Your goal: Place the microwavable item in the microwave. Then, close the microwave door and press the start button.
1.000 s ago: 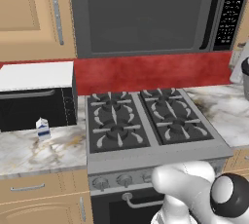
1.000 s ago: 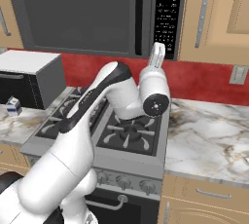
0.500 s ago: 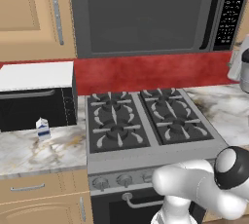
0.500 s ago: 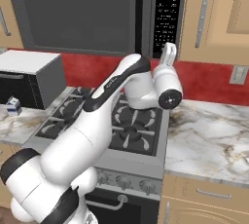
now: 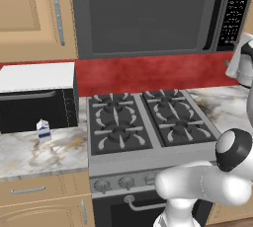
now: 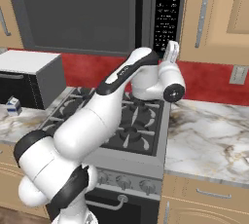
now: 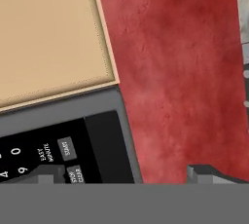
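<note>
Gripper (image 6: 171, 52) raised beside the microwave's (image 5: 148, 14) button panel (image 6: 166, 13); hand view puts the start button (image 7: 64, 148) off toward one fingertip, so a straight push risks the neighbouring stop key (misaligned). Fingers spread, holding nothing. Door (image 5: 143, 16) shut; cup presumably inside, hidden by the dark window. Marble counter (image 6: 209, 130), stove (image 5: 143, 122), red backsplash, milk carton (image 5: 43, 130) far left
</note>
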